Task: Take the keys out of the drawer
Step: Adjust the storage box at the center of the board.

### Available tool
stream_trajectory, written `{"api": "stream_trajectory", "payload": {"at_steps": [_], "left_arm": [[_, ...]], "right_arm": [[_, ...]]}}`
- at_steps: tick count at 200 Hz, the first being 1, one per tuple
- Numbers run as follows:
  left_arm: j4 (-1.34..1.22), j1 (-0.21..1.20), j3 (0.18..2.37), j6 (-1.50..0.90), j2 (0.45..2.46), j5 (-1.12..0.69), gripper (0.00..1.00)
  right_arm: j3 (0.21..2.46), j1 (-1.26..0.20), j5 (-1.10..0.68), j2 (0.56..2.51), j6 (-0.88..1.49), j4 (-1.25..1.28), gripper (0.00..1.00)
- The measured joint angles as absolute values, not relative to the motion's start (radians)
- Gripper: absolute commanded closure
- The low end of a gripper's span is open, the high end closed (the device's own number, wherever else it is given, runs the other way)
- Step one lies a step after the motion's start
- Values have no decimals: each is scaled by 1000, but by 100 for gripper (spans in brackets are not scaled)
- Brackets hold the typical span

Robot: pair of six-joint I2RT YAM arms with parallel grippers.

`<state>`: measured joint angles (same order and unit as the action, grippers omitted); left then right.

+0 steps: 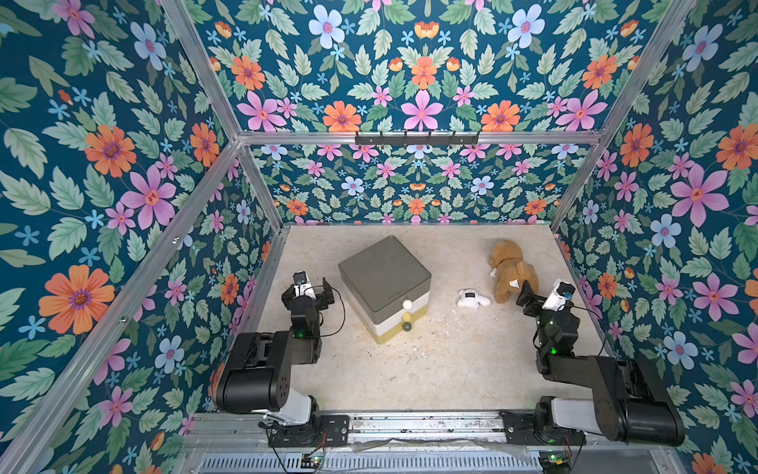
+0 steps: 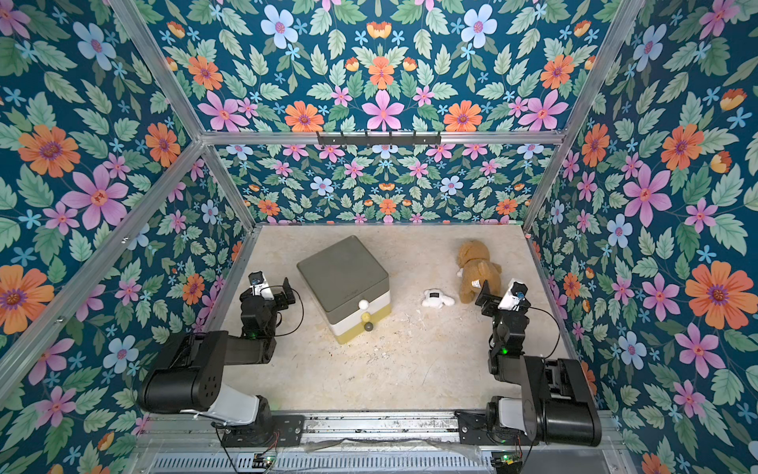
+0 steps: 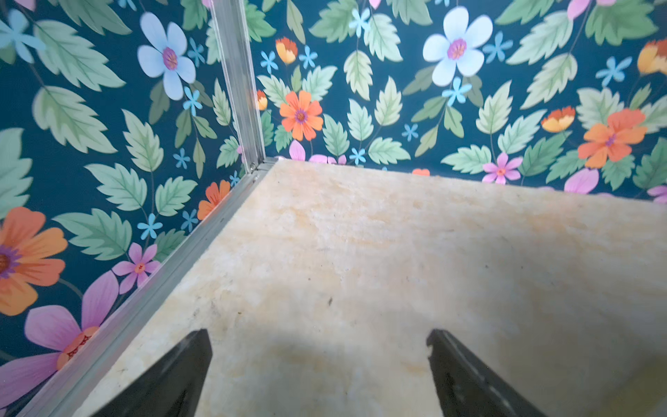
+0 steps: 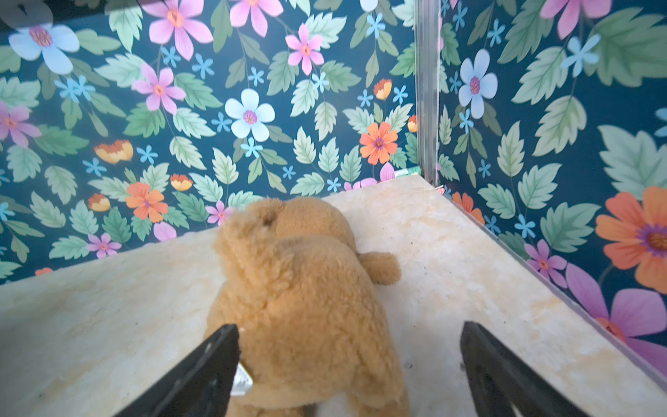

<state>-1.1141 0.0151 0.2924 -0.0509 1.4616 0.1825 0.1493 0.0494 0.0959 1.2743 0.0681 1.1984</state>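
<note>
1. Nearest the lens, the left arm (image 1: pixel 254 377) and the right arm (image 1: pixel 631 394) sat folded at the front rail, one at each side of the table (image 1: pixel 410 369).
2. Between them stood the drawer cabinet (image 1: pixel 383 271), grey-topped, with all three stacked drawers shut in both top views.
3. Toward the right wall a brown plush bear (image 1: pixel 512 271) lay on its side. A small white plush (image 1: pixel 471 297) lay between it and the cabinet.
4. I had the left gripper (image 3: pixel 317 335) spread wide and empty over bare table, just beside the cabinet's left flank. The right gripper (image 4: pixel 350 326) was also spread wide and gripping nothing, with the bear's back just ahead of its jaws.
5. Down the cabinet's front ran a white knob (image 1: pixel 407 304), a yellow knob (image 1: pixel 406 317) and a dark knob (image 1: pixel 407 327).
6. No keys showed in any view. I judged them to be inside one of the shut drawers, though I could not tell which. That put them behind the cabinet wall from the left gripper and well apart from the right.
7. As I read it, the step in hand was opening a drawer. Doing it well meant pinching one knob squarely, pulling straight along the drawer's travel, and bracing the light cabinet with the free arm so it would not slide.
</note>
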Motion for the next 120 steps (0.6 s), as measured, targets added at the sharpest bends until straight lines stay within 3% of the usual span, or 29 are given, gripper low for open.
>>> {"api": "stream_trajectory", "payload": {"at_steps": [77, 120], "left_arm": [[-648, 14, 329, -249, 965, 308, 1], [-317, 14, 473, -404, 844, 263, 1]], "right_arm": [[333, 51, 183, 998, 228, 746, 1], [487, 51, 105, 974, 319, 452, 1]]}}
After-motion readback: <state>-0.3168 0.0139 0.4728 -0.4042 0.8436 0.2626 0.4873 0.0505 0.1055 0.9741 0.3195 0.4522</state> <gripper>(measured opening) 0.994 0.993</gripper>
